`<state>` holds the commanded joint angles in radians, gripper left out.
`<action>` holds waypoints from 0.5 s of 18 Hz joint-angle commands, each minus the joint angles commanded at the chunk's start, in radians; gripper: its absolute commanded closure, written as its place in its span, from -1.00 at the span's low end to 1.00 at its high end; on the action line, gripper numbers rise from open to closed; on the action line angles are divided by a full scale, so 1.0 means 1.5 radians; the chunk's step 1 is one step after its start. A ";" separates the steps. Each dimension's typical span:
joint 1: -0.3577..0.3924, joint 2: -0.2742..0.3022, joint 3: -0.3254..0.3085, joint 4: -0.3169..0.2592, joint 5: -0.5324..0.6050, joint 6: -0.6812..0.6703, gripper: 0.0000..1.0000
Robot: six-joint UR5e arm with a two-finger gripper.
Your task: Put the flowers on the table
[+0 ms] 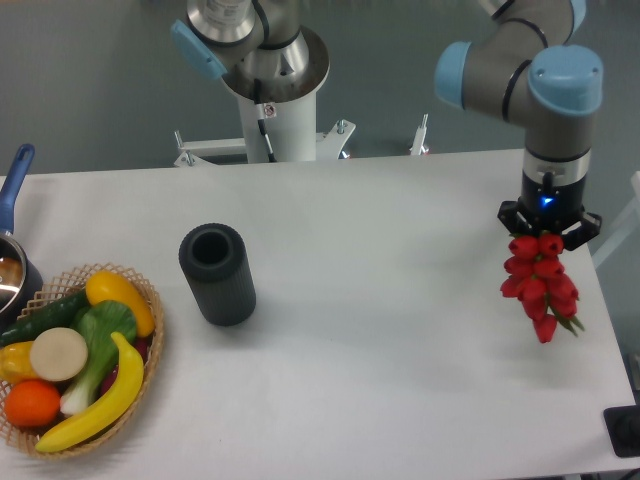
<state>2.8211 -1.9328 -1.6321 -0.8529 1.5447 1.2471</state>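
The flowers (pixel 540 284) are a bunch of red blooms with a bit of green at the bottom. They hang down from my gripper (pixel 549 232) at the right side of the white table (pixel 400 300). The gripper points down and is shut on the top of the bunch; its fingertips are hidden by the blooms. The lower tip of the bunch is close to the tabletop near the right edge; I cannot tell whether it touches.
A dark cylinder (pixel 217 273) stands left of centre. A wicker basket (pixel 150 330) with fruit and vegetables sits at the front left. A pot with a blue handle (pixel 12 190) is at the left edge. The arm's base (pixel 270 110) stands behind the table.
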 joint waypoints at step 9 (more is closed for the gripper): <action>-0.050 -0.034 -0.010 0.004 0.012 -0.061 0.53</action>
<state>2.7459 -1.9834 -1.6475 -0.8468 1.5631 1.1553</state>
